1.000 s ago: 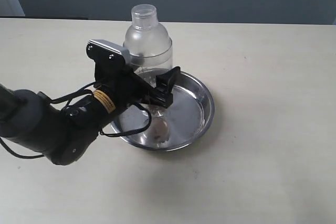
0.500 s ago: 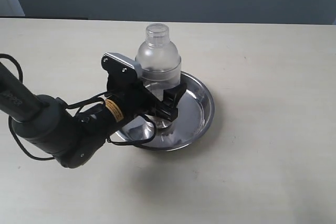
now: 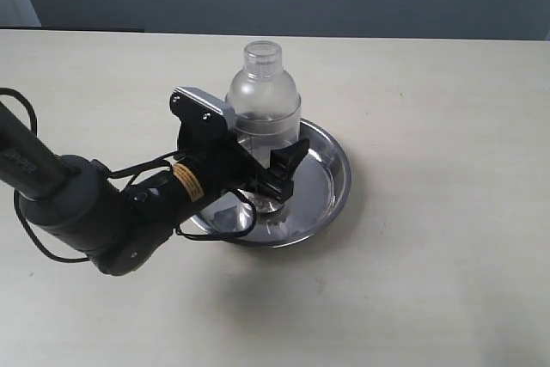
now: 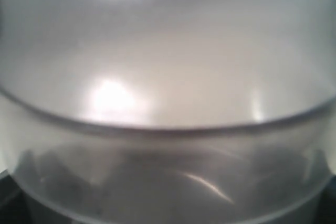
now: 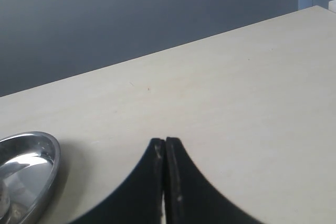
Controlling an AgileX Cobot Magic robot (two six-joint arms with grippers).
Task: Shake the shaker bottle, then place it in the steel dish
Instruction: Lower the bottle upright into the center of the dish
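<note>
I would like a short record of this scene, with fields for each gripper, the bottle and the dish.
left gripper: shut on the lower body of the shaker bottle
shaker bottle: upright, inside the rim of the steel dish; whether it touches the bottom cannot be told
right gripper: shut, holding nothing, above the table
steel dish: resting on the table

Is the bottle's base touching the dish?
Cannot tell: in the exterior view, the left gripper hides the base of the shaker bottle over the steel dish.
</note>
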